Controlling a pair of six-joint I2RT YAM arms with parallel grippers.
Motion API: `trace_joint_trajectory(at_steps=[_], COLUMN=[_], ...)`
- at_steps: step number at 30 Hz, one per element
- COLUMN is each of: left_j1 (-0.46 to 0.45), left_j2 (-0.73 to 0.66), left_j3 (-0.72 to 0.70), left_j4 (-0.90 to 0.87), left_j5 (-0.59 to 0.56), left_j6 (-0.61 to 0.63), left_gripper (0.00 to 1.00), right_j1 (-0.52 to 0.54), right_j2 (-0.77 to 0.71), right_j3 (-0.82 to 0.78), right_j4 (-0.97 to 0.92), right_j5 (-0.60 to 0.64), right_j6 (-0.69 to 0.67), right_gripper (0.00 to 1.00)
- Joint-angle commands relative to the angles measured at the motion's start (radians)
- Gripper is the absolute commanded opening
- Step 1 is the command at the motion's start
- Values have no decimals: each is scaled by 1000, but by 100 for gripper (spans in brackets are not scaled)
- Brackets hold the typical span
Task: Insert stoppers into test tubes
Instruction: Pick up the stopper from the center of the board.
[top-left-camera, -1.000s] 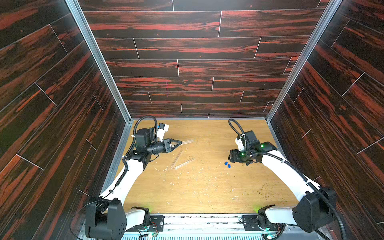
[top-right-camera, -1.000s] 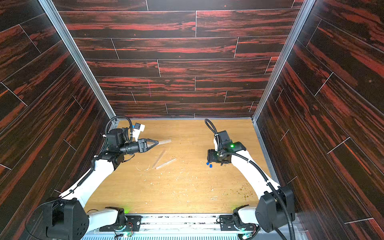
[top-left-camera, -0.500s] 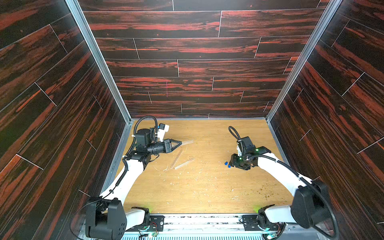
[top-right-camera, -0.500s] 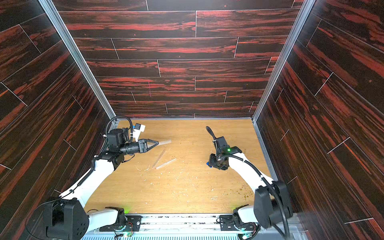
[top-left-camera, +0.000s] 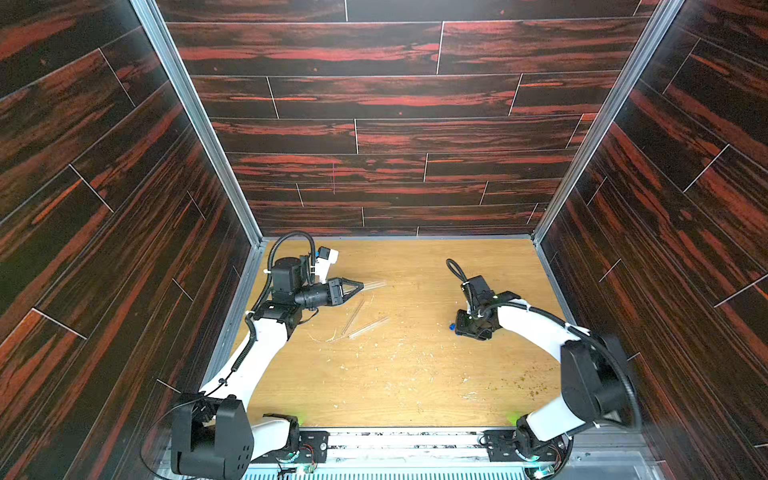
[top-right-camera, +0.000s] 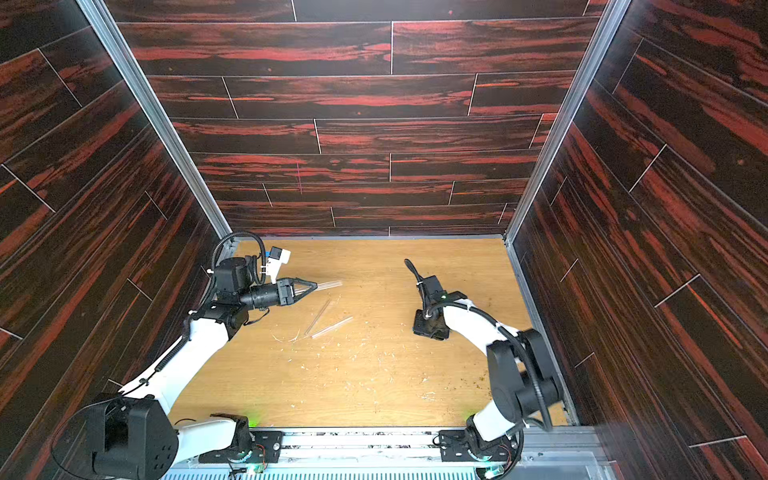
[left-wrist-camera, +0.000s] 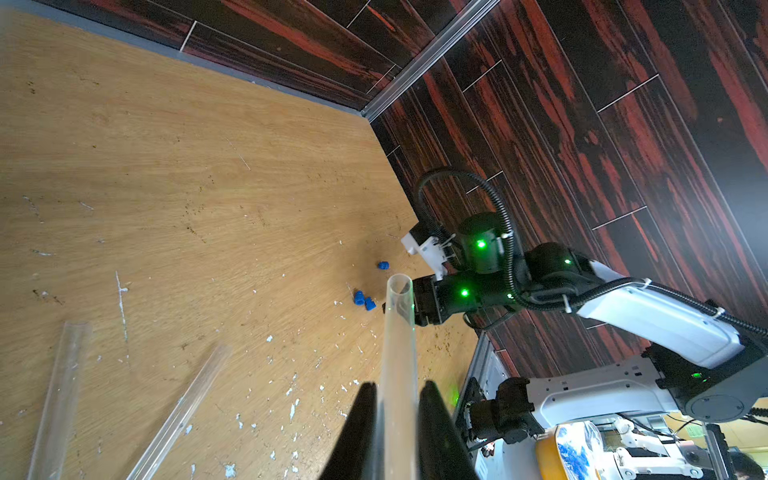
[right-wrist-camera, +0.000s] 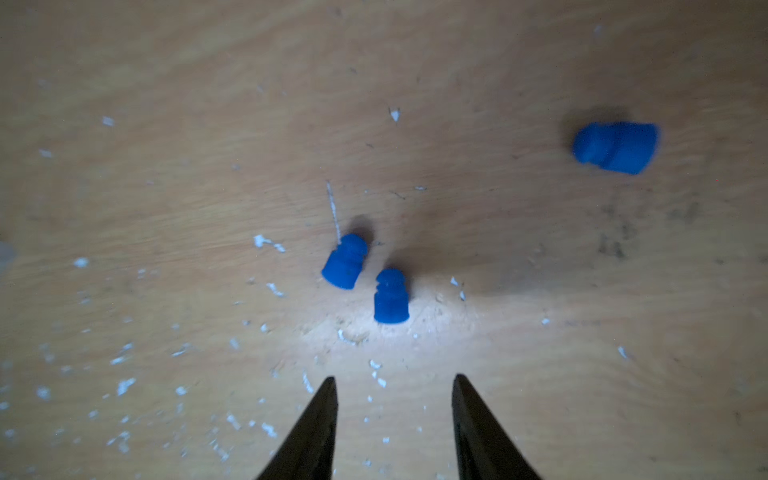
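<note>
While left hand (left-wrist-camera: 397, 388) is clamping one test tube (left-wrist-camera: 399, 328), two tubes (top-left-camera: 368, 327) are lying on counter (top-left-camera: 415, 382); right hand (right-wrist-camera: 392, 379), narrowly parted, is hovering empty over three blue stoppers (right-wrist-camera: 390, 297).

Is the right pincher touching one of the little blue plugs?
Apart. The right wrist view shows the right gripper with open jaws sitting short of the nearest stopper, with a strip of bare table between them.
</note>
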Motion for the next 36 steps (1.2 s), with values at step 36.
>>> trace_joint_trajectory(at_steps=[36], left_j1=[5], left_j2=[-10], left_j3=[-9], left_j4=[7], left_j5=[2], left_j6=[23], left_gripper=[13], right_j1=[18], right_j2=[193], right_j3=[81], right_j4=[18], right_j5=[77], right_j6=[-9], right_gripper=[28])
